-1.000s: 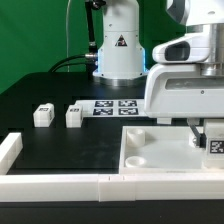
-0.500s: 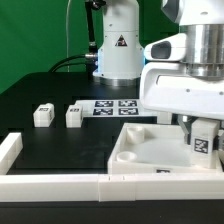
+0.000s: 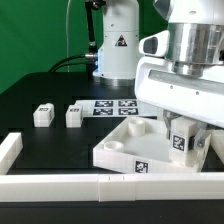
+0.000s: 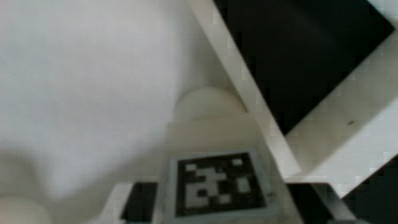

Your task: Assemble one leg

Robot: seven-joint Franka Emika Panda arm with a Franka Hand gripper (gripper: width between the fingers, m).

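Exterior view: the leg [image 3: 181, 141] is being held clamped in the gripper [image 3: 183, 150], directly over the panel [image 3: 125, 152]. Seating is judged underway; next, release of the leg is being called for.

I'm seeing smooth matt white plastic on the leg [image 3: 181, 142] and the square panel [image 3: 120, 150], against a dull black table [image 3: 60, 145] that looks slightly textured.
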